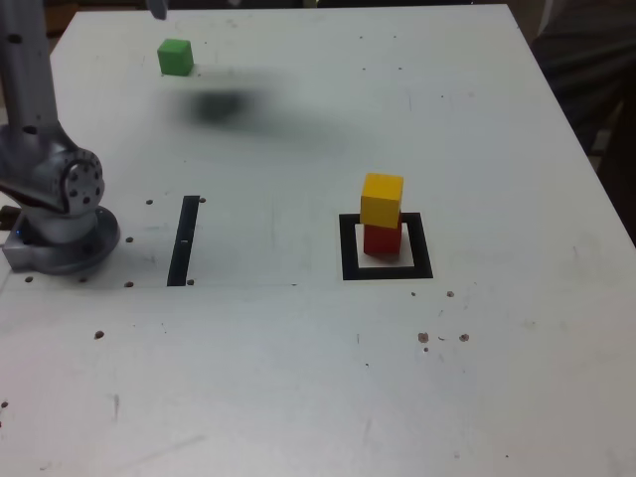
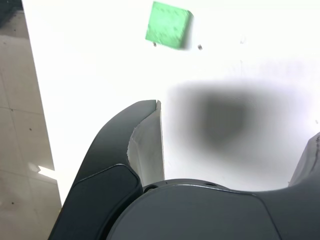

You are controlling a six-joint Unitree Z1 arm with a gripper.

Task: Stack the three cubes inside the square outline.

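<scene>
The yellow cube [image 1: 382, 199] sits on the red cube [image 1: 382, 239], and the pair stands inside the square outline [image 1: 349, 248] at the exterior view's centre right. The green cube [image 1: 175, 57] lies alone on the table at the far left of the exterior view. In the wrist view the green cube [image 2: 168, 25] is ahead of my gripper [image 2: 232, 125] and off to one side of the gap. The gripper hangs above the table, open wide, with nothing between its fingers [image 2: 147, 135]. Its shadow [image 1: 221, 104] falls just right of the green cube in the exterior view.
The arm's base [image 1: 62, 224] stands at the exterior view's left edge. A thin black strip [image 1: 184, 240] lies beside it. The table edge [image 2: 37, 100] and the floor beyond it run close to the green cube. A dark shape [image 1: 586, 60] stands past the table's far right.
</scene>
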